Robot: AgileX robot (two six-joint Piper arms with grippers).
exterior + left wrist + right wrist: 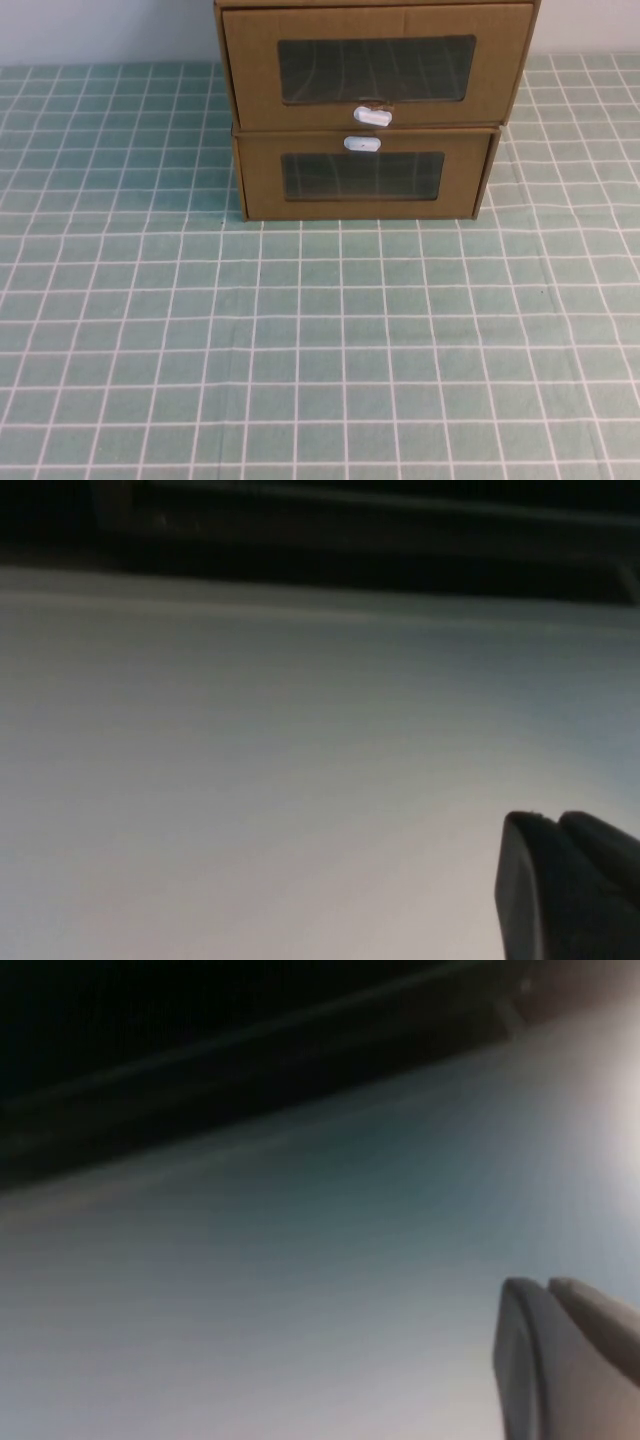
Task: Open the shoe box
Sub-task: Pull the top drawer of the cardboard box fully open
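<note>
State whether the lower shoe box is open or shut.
Shut: the lower shoe box has its front flush with its shell. Left tool and right tool, both shut, are outside the high view.

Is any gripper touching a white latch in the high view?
No, upper latch and lower latch are bare; left gripper and right gripper show only in wrist views.

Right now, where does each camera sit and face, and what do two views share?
High: raised on the robot's side, angled down at table and boxes; no arm shows.
Left wrist: on the left arm, facing a blank pale surface; left gripper shows, shut.
Right wrist: same, on the right arm; right gripper shows, shut.
Shared: both wrist views miss the boxes; the high view misses both grippers.
</note>
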